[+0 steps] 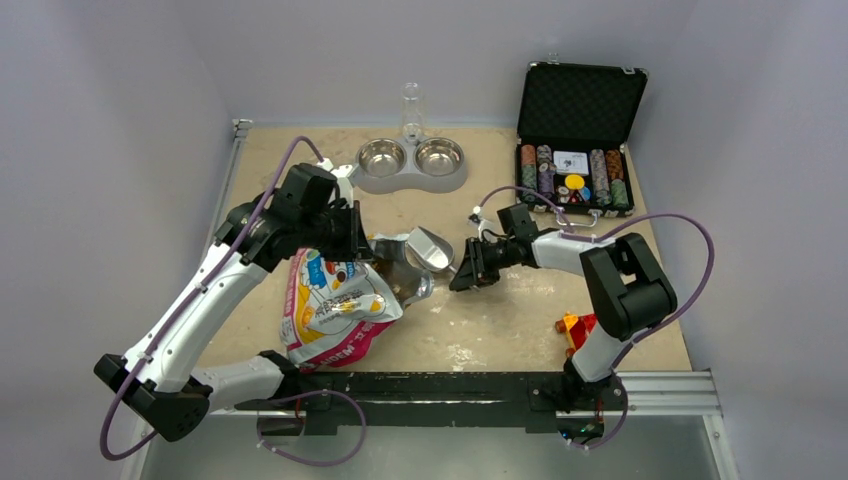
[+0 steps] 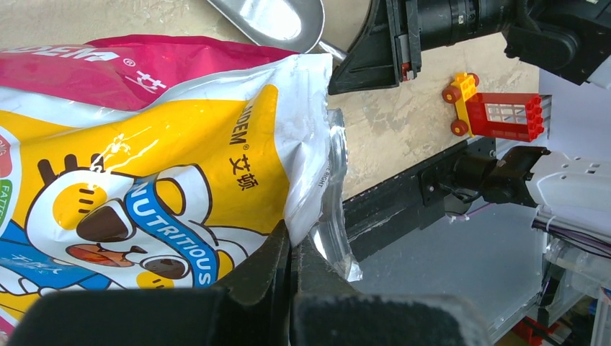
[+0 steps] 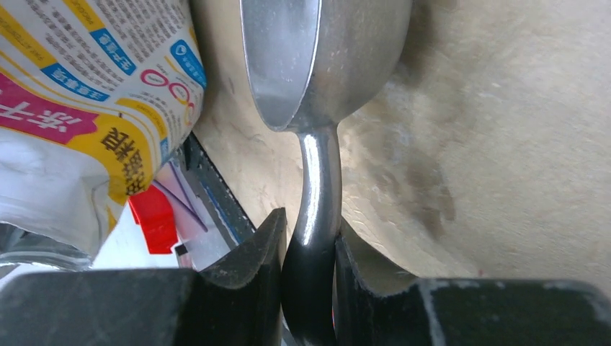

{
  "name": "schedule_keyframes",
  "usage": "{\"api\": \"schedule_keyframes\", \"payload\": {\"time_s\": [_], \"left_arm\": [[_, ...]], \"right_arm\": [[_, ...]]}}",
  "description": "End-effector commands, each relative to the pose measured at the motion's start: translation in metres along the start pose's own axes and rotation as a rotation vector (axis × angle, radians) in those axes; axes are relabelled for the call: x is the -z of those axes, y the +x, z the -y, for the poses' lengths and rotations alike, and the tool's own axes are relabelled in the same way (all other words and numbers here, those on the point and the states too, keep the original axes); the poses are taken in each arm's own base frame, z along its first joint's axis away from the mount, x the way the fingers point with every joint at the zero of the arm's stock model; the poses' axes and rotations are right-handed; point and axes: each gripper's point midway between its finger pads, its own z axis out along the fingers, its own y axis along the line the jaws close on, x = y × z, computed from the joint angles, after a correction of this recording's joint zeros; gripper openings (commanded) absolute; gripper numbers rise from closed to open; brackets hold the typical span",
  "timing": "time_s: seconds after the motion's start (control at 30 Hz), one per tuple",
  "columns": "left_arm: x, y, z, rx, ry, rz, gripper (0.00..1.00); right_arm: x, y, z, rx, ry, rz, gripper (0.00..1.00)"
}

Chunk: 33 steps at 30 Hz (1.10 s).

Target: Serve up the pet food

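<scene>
Left gripper (image 2: 294, 252) is pressed together on the top rim of the bag (image 1: 335, 305), right on the clear strip by the mouth. That holds the side up, with the opening facing the middle of the table (image 1: 520, 320). Right gripper (image 3: 310, 249) is pinching the handle of the metal scoop (image 3: 288, 50), one finger on each side of the lower handle. The scoop's bowl looks bare and shiny, with no pellets in it that I can see, and it sits just beside the bag's mouth.

The kibble (image 1: 408, 288) is down in the bag. From above there's a brownish patch inside the opening that I take to be it, but it's too small to make out single pellets. I can't see any in the double bowl (image 1: 410, 160) at the far edge.

Handling, as far as I can judge: kibble is light, hard and loose, and it rolls and bounces everywhere. Fingers won't pick it up — it has to ride in the scoop, kept level and not heaped. The foil bag is floppy and slick, so that rim pinch is all that holds the mouth open. If it slips, the mouth probably folds shut. The polished handle could also twist in the fingers once the scoop is loaded.
</scene>
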Motion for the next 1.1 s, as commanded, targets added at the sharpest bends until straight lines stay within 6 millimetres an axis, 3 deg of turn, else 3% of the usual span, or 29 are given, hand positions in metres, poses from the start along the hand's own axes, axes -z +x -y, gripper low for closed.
{"api": "schedule_keyframes", "payload": {"time_s": [0.0,0.17,0.5,0.63,0.83,1.07], "left_arm": [[0.009,0.005,0.001,-0.016,0.0,-0.023,0.0],[0.005,0.011,0.003,-0.005,0.014,-0.058,0.0],[0.003,0.016,0.005,0.006,0.029,-0.082,0.0],[0.003,0.016,0.007,0.006,0.037,-0.086,0.0],[0.003,0.016,0.008,0.006,0.044,-0.092,0.0],[0.004,0.017,0.007,0.003,0.042,-0.093,0.0]], "right_arm": [[0.002,-0.017,0.003,0.032,-0.077,0.103,0.27],[0.004,-0.02,0.021,-0.01,-0.078,0.176,0.39],[0.011,-0.021,0.014,-0.069,-0.184,0.339,0.68],[0.014,-0.022,0.013,-0.123,-0.212,0.414,0.67],[0.012,-0.026,0.018,-0.179,-0.223,0.458,0.53],[0.011,-0.028,0.023,-0.237,-0.227,0.486,0.46]]}}
